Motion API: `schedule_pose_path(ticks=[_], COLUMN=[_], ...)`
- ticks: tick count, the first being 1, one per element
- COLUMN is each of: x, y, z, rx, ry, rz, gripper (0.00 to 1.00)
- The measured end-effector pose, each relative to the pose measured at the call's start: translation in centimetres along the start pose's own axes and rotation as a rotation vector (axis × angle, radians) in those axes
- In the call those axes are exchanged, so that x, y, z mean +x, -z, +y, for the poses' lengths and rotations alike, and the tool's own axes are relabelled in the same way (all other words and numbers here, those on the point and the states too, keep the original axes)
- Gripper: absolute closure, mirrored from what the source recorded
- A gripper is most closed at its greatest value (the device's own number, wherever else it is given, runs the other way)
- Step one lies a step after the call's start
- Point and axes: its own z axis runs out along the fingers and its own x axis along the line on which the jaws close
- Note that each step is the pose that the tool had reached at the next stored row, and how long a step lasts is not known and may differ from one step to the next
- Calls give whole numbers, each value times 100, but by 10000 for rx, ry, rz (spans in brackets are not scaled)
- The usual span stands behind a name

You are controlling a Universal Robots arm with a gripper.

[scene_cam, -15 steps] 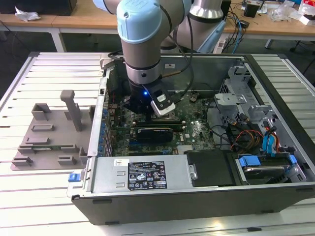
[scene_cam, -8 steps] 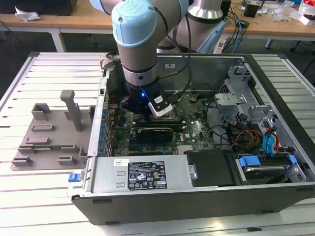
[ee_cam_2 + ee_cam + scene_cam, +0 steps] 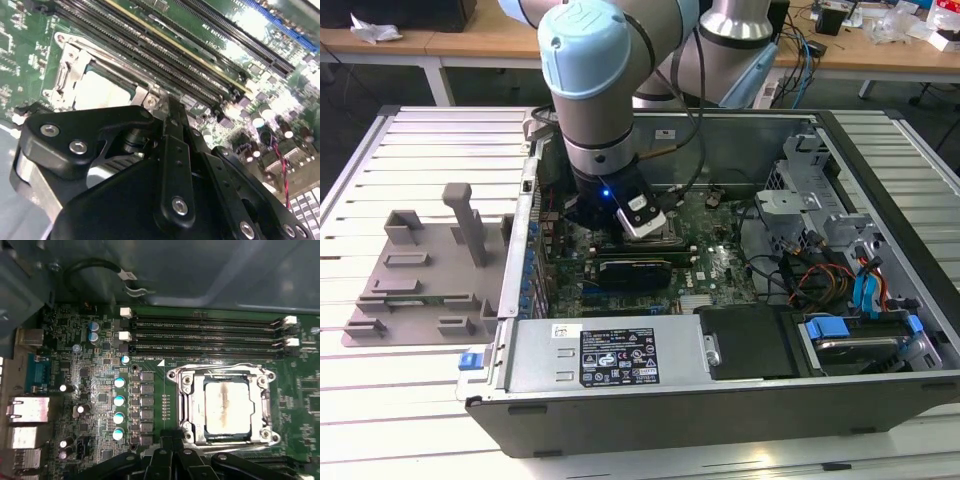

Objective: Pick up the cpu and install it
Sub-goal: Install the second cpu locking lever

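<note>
The cpu (image 3: 226, 407), a square chip with a silvery-beige top plate, lies flat inside the metal-rimmed socket frame (image 3: 187, 405) on the green motherboard; it appears too in the second wrist view as the cpu (image 3: 100, 90). My gripper (image 3: 161, 106) hangs just above the board beside the socket, with its black fingers (image 3: 172, 440) pressed together and nothing between them. It is not touching the chip. In the exterior view the arm's wrist (image 3: 642, 215) reaches down into the open computer case over the socket area.
Several long memory slots (image 3: 205, 335) run beside the socket. The case walls (image 3: 530, 230) ring the board, with a power supply (image 3: 610, 355) in front and a drive cage with cables (image 3: 820, 210) at the exterior view's right. A grey plastic fixture (image 3: 420, 270) stands outside at the exterior view's left.
</note>
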Motion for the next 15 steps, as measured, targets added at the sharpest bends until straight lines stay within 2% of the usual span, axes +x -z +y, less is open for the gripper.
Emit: schedule_pose_path(ticks=[2,5,6,7,9,10,13,14,15], x=[-13,-42,-49,-54,-79,-121,-346,-452,-503], y=[97,296,317,319,315,308,279,262,251], z=[14,44,48,50,61,72,96,117,130], rx=[9,76,129,225,339,398,542,583,604], ry=[2,9,15,25,33,37,44,41,40], rz=[0,3,12,25,41,46,94,130,167], gripper=[89,89,89,89,89,89,89,89,89])
